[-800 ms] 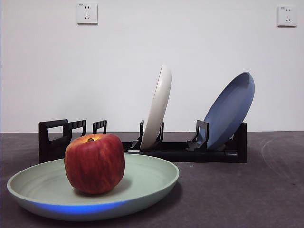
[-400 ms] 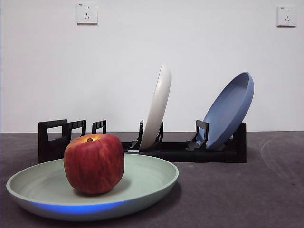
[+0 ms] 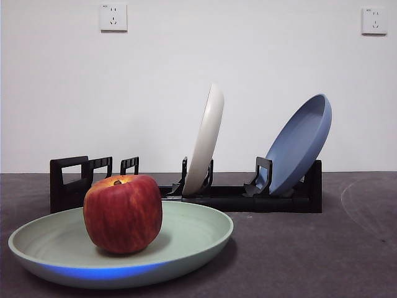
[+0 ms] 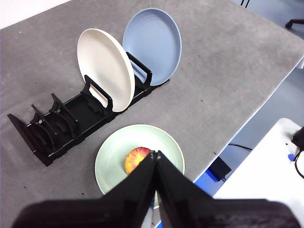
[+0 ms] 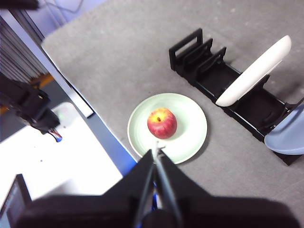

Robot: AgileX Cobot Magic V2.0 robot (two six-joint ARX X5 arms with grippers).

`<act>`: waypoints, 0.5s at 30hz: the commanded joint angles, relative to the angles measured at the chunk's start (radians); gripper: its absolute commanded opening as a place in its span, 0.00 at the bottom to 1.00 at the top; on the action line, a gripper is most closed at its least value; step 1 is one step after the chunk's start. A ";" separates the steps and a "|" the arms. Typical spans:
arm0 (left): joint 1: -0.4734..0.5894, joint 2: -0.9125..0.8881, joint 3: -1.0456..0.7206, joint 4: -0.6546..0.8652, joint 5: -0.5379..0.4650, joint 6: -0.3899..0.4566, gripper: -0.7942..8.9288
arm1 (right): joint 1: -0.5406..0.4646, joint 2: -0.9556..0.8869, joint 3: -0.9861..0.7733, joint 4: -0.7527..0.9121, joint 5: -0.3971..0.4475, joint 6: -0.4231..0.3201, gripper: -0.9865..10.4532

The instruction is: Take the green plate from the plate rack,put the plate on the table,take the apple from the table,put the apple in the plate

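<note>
A: Where is the apple [image 3: 123, 213]?

B: In the middle of the green plate [image 3: 192, 239], stem up. The plate lies flat on the table [image 3: 322, 248], close to the table's near edge. In the right wrist view part of its rim reaches almost to that edge.

A: And the plate rack [image 3: 248, 197]?

B: Behind it, further in from the edge. The cream-white plate [image 3: 206, 141] and the blue plate [image 3: 300, 144] stand tilted in its slots; the slots toward the handle end are bare.

A: The grippers?

B: The left gripper [image 4: 156, 154] and the right gripper [image 5: 157, 151] both hang high above the table, jaws pressed together, grasping nothing.

A: So it looks finished. What could spoil it?

B: I judge the edge is the worry. A nudge from a descending arm could slide the plate off, and the apple, resting loose, would roll.
</note>
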 commanded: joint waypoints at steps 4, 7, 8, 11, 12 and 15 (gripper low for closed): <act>-0.002 -0.004 0.002 0.003 0.000 0.004 0.07 | 0.001 0.001 -0.008 -0.024 0.048 0.007 0.08; -0.002 -0.004 0.002 0.003 0.000 0.004 0.07 | 0.001 0.000 -0.008 -0.024 0.084 0.007 0.08; -0.002 -0.004 0.002 0.003 -0.001 0.004 0.07 | 0.001 0.000 -0.007 -0.024 0.096 0.008 0.08; -0.002 -0.004 0.002 0.003 -0.001 0.004 0.08 | 0.001 0.001 -0.006 -0.024 0.122 0.008 0.08; -0.002 -0.004 0.002 0.003 -0.001 0.004 0.08 | 0.001 0.001 -0.006 -0.024 0.125 0.008 0.09; -0.002 -0.001 0.002 0.003 -0.002 0.005 0.08 | 0.001 0.002 -0.006 -0.024 0.127 0.008 0.09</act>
